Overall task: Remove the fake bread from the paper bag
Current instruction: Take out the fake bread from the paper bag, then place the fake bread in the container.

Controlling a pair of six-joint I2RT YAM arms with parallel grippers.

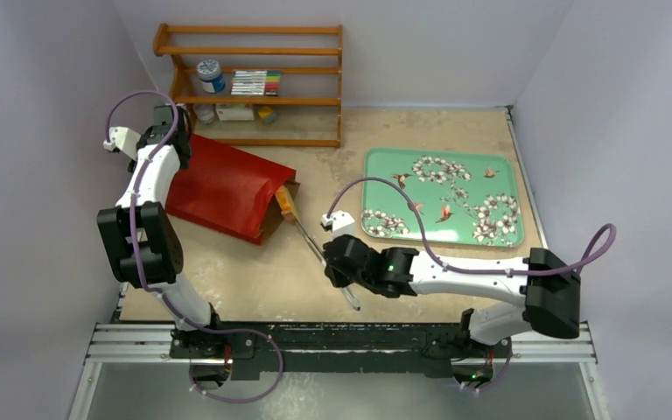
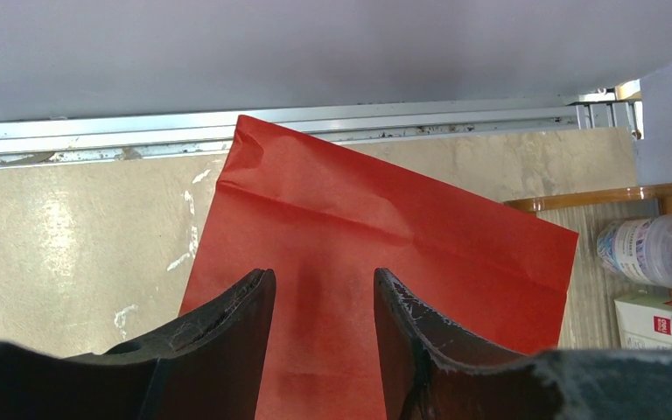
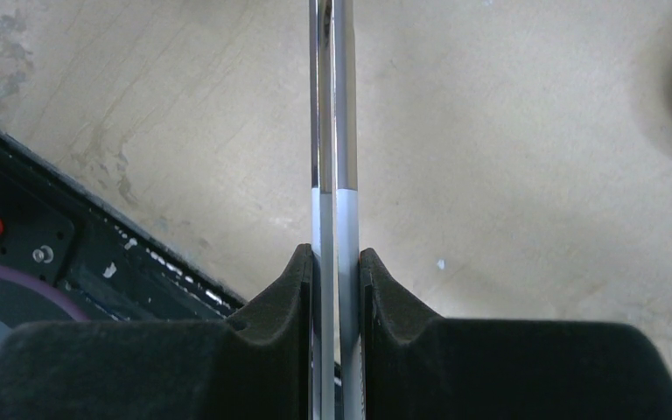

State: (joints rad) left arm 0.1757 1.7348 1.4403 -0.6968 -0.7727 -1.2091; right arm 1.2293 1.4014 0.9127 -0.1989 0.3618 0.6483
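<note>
The red paper bag lies on its side at the left, with its brown-lined mouth facing right. An orange-tan piece of fake bread shows at the mouth; the other breads are hidden. My right gripper is shut on the handles of metal tongs, whose tips reach the bread at the mouth. In the right wrist view the gripper squeezes both tong arms together. My left gripper is open just above the bag's closed end, with nothing between the jaws.
A green flowered tray lies at the right back. A wooden shelf with a jar, boxes and markers stands at the back wall, close to the bag's far end. The table's near rail runs in front of the right gripper.
</note>
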